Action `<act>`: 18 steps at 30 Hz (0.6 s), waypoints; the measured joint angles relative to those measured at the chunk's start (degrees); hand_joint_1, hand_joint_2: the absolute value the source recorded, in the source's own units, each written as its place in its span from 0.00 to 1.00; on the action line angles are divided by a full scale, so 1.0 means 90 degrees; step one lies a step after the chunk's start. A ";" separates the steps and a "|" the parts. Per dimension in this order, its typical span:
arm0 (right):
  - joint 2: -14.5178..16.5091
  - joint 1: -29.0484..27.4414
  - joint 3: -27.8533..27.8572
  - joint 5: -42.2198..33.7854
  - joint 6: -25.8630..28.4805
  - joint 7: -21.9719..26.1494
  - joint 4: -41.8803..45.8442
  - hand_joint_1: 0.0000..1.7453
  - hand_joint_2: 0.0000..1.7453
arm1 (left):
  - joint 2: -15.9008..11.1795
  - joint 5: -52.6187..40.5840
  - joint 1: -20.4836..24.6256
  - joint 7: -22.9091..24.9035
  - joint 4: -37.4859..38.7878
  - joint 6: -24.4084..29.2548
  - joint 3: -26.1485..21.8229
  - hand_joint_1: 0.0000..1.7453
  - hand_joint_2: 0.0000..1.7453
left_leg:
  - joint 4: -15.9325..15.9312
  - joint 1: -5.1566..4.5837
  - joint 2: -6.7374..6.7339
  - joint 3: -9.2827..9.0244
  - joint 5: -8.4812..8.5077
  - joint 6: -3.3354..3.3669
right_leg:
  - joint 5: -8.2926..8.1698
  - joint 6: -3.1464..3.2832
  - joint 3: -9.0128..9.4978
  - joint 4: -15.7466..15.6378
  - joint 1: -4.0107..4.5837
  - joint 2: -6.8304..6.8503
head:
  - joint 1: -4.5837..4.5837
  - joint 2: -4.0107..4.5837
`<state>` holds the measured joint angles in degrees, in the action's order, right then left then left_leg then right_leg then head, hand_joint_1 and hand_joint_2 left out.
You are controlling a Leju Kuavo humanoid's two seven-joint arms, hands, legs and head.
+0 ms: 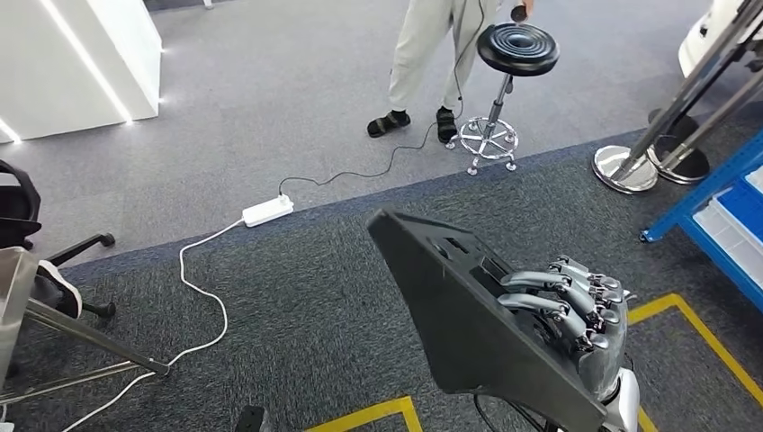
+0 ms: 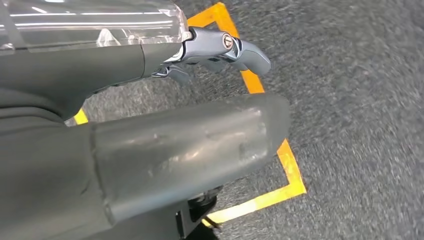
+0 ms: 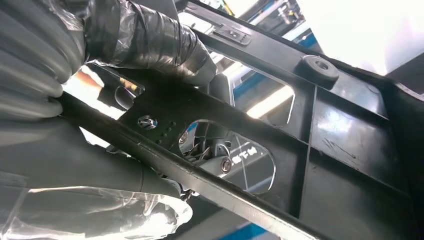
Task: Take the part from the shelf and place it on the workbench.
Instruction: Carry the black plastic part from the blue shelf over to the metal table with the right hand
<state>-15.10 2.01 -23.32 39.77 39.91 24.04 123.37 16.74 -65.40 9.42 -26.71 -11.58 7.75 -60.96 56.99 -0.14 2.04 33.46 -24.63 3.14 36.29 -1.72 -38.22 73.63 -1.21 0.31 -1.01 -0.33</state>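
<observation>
Black moulded plastic part point(image 1: 468, 315), a flat panel w/ cut-outs, is held tilted in front of the robot at lower right, above dark grey carpet point(image 1: 297, 297). Right hand point(image 1: 580, 319) grips it: fingers point(image 1: 540, 281) hook through an opening, thumb on the other face in the right wrist view point(image 3: 165, 45). Left hand point(image 2: 150, 145) hangs over the carpet by a yellow tape corner point(image 2: 280, 185); fingers curled in, nothing in them. Yellow floor tape point(image 1: 693, 324) runs just right of the part. Left of it, open carpet w/ a white cable point(image 1: 202, 297) to a white power strip point(image 1: 267, 211). Blue shelf frame point(image 1: 711, 207) at right edge. Beyond the carpet edge, lighter grey floor, a black round stool on a chrome base point(image 1: 513, 54), and a person's legs point(image 1: 423, 63) beside it.
</observation>
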 joint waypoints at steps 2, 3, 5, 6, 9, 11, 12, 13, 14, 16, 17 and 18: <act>-0.0001 0.0002 0.0000 -0.0030 0.0000 -0.0016 -0.0004 1.00 1.00 | 0.0001 0.0007 -0.0020 0.0006 0.0000 0.0011 -0.0008 0.00 0.00 | 0.0045 0.0006 0.0190 -0.0004 -0.0021 -0.0020 | -0.0376 -0.0014 0.0068 -0.0321 -0.0020 -0.0038 | 0.0000 0.0000; -0.0001 0.0004 0.0000 -0.0044 0.0000 -0.0016 -0.0005 1.00 1.00 | 0.0002 0.0005 -0.0025 0.0012 0.0000 0.0019 -0.0009 0.00 0.00 | 0.0083 0.0015 0.0283 0.0003 -0.0042 -0.0042 | -0.0635 -0.0015 0.0226 -0.0737 -0.0042 -0.0135 | 0.0001 0.0000; 0.0001 0.0006 0.0000 -0.0068 0.0000 -0.0012 -0.0012 1.00 1.00 | 0.0004 -0.0010 -0.0019 0.0055 0.0000 0.0063 -0.0009 0.00 0.00 | 0.0177 0.0016 0.0446 0.0059 -0.0085 -0.0107 | -0.0916 -0.0003 0.0482 -0.1382 -0.0068 -0.0422 | 0.0001 0.0000; 0.0002 0.0008 0.0000 -0.0079 0.0000 -0.0008 -0.0018 1.00 1.00 | 0.0005 -0.0026 -0.0021 0.0092 0.0000 0.0092 -0.0009 0.00 0.00 | 0.0205 0.0020 0.0510 0.0095 -0.0096 -0.0143 | -0.0927 0.0016 0.0521 -0.1495 -0.0067 -0.0517 | 0.0001 0.0000; 0.0011 0.0037 -0.0002 -0.0100 -0.0002 -0.0001 -0.0050 1.00 1.00 | 0.0004 -0.0063 -0.0054 0.0176 0.0000 0.0142 -0.0009 0.00 0.00 | 0.0235 0.0031 0.0573 0.0161 -0.0103 -0.0246 | -0.0923 0.0131 0.0547 -0.1532 -0.0052 -0.0376 | -0.0001 0.0000; 0.0021 0.0062 -0.0002 -0.0120 -0.0002 0.0011 -0.0068 1.00 1.00 | 0.0006 -0.0067 -0.0065 0.0188 0.0000 0.0126 -0.0009 0.00 0.00 | 0.0529 0.0021 0.0239 0.0299 -0.0287 -0.0301 | -0.0933 0.0232 0.0601 -0.1587 -0.0056 -0.0210 | -0.0005 0.0000; 0.0027 0.0070 -0.0002 -0.0132 -0.0002 0.0017 -0.0073 1.00 1.00 | 0.0009 -0.0067 -0.0063 0.0191 0.0000 0.0113 -0.0009 0.00 0.00 | 0.0855 0.0026 0.0029 0.0451 -0.0466 -0.0323 | -0.0925 0.0272 0.0622 -0.1598 -0.0037 -0.0118 | -0.0007 0.0000; 0.0031 0.0074 -0.0002 -0.0141 -0.0002 0.0023 -0.0076 1.00 1.00 | 0.0012 -0.0068 -0.0059 0.0194 0.0000 0.0100 -0.0009 0.00 0.00 | 0.1276 0.0039 -0.0097 0.0664 -0.0673 -0.0348 | -0.0911 0.0303 0.0634 -0.1601 -0.0017 -0.0023 | -0.0009 0.0000; 0.0036 0.0078 -0.0002 -0.0149 -0.0002 0.0024 -0.0081 1.00 1.00 | 0.0015 -0.0069 -0.0057 0.0199 0.0000 0.0090 -0.0009 0.00 0.00 | 0.1691 0.0058 -0.0148 0.0877 -0.0839 -0.0368 | -0.0896 0.0318 0.0643 -0.1599 0.0000 0.0075 | -0.0008 0.0000; 0.0047 0.0086 -0.0002 -0.0154 -0.0002 0.0024 -0.0094 1.00 1.00 | 0.0017 -0.0070 -0.0071 0.0213 0.0000 0.0065 -0.0009 0.00 0.00 | 0.2019 0.0082 -0.0181 0.1058 -0.0853 -0.0388 | -0.0861 0.0323 0.0670 -0.1597 0.0016 0.0258 | -0.0008 0.0000; 0.0053 0.0093 -0.0002 -0.0155 -0.0002 0.0021 -0.0100 1.00 1.00 | 0.0017 -0.0070 -0.0080 0.0219 0.0000 0.0052 -0.0009 0.00 0.00 | 0.1809 0.0087 -0.0204 0.0954 -0.0683 -0.0385 | -0.0840 0.0312 0.0695 -0.1596 0.0018 0.0338 | -0.0009 0.0000; 0.0057 0.0104 -0.0002 -0.0155 -0.0002 0.0016 -0.0103 1.00 1.00 | 0.0017 -0.0070 -0.0086 0.0222 0.0000 0.0038 -0.0009 0.00 0.00 | 0.1382 0.0087 -0.0278 0.0735 -0.0440 -0.0372 | -0.0812 0.0296 0.0729 -0.1596 0.0019 0.0414 | -0.0009 0.0000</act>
<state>-14.58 2.94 -23.34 38.38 39.89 24.19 122.44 16.90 -66.03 8.65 -24.72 -11.58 8.10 -61.05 69.43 0.65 -0.46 40.07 -28.59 -0.21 28.98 0.95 -31.66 59.27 -1.04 4.04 -1.09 -0.33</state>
